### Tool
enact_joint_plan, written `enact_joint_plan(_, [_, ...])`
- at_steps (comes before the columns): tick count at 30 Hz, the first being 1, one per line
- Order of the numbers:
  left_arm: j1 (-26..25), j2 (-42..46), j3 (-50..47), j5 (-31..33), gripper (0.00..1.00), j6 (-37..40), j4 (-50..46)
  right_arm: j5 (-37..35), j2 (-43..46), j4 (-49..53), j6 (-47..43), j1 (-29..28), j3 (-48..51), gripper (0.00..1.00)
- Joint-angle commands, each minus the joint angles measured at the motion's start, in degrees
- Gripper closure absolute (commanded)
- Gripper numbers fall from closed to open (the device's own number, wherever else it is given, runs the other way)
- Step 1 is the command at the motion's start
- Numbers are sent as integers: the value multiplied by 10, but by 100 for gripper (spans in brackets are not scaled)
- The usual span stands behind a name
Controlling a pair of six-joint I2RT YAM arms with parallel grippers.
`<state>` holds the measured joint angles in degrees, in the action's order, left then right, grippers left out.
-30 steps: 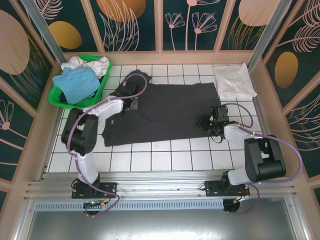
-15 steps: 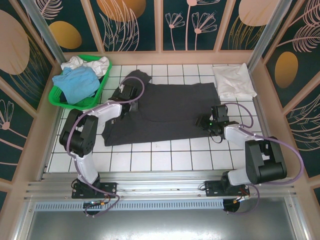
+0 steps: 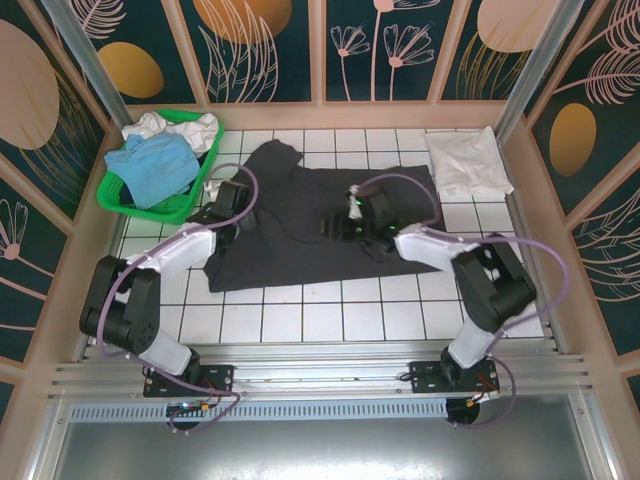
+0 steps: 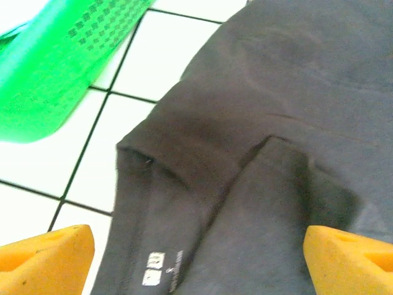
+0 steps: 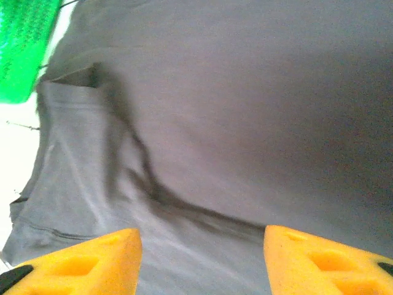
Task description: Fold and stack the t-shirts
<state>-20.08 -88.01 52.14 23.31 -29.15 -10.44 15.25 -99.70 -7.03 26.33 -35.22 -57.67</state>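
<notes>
Lying wrinkled across the middle tiles: one black shirt, left sleeve doubled over. Holding the right gripper over its centre, forearm pointing left, pads spread, gripping nothing. Holding the left gripper over that sleeve near the basket, forearm angling far-right, likewise released. Counting farther back: one blue shirt and one white bundle sitting in the basket, one folded white shirt resting far right.

matt charcoal cloth t-shirt on glossy white tiles, perforated green plastic basket.

No legible text (shirt tag blurred)
</notes>
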Motion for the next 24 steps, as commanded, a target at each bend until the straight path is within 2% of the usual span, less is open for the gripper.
enact_joint_plan(1, [2,-2,-28,-29,13,-18,29,66,-94,-49,-50,-28,-99,44])
enact_joint_plan(3, [5,-21,-35,-26,14,-20,27,88,-165,-27,-60,-34,-178,44])
enact_joint_plan(7, [23,-47,-57,-66,17,-18,61,144,-265,-8,-74,-37,-280,44])
enact_joint_plan(13, [49,-83,-56,-82,20,-13,74,215,-311,-20,-73,-41,-317,45])
enact_joint_plan(17, [56,-97,-44,-90,22,-2,82,219,-330,-27,-70,-46,-325,47])
enact_joint_plan(21, [58,-110,-37,-89,22,1,81,212,-342,-35,-63,-45,-336,56])
enact_joint_plan(24, [66,-123,-39,-95,23,-1,81,209,-347,-24,-63,-45,-351,74])
